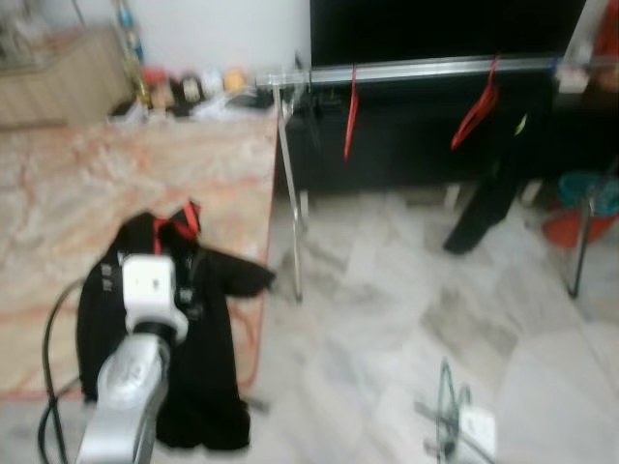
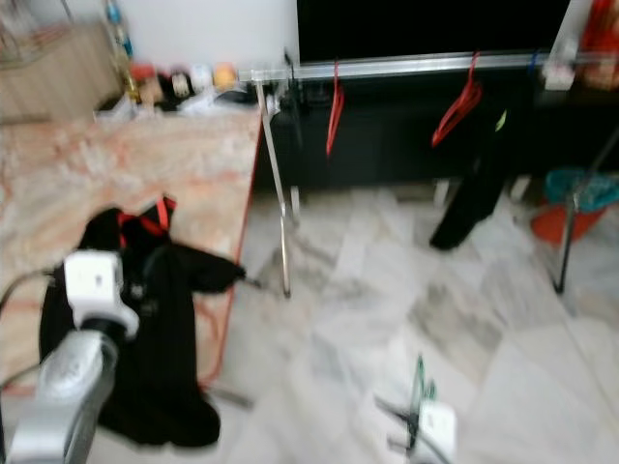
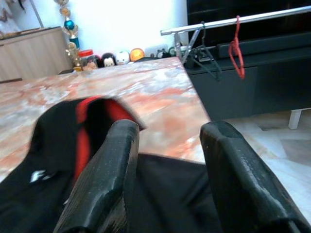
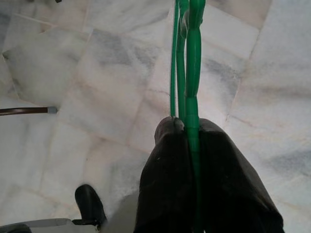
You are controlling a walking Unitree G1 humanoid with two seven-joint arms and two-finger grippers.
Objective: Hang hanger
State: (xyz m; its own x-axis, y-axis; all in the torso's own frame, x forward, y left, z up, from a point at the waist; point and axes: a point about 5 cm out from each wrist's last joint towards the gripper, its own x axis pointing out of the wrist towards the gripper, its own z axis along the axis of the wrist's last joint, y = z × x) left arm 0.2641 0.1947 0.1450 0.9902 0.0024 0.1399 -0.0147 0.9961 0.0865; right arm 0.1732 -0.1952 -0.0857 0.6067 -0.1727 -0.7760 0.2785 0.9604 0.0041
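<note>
While your right gripper (image 4: 187,133) pinches the green hanger (image 4: 187,58) low, ready for the rail (image 1: 426,68); carry it there. Your left gripper (image 3: 167,145) hovers spread over the black garment (image 1: 193,329).

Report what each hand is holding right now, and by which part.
The right hand is shut on the green hanger, pinching its thin wire body between the fingertips. The left hand is open above the black garment on the table, holding nothing.
</note>
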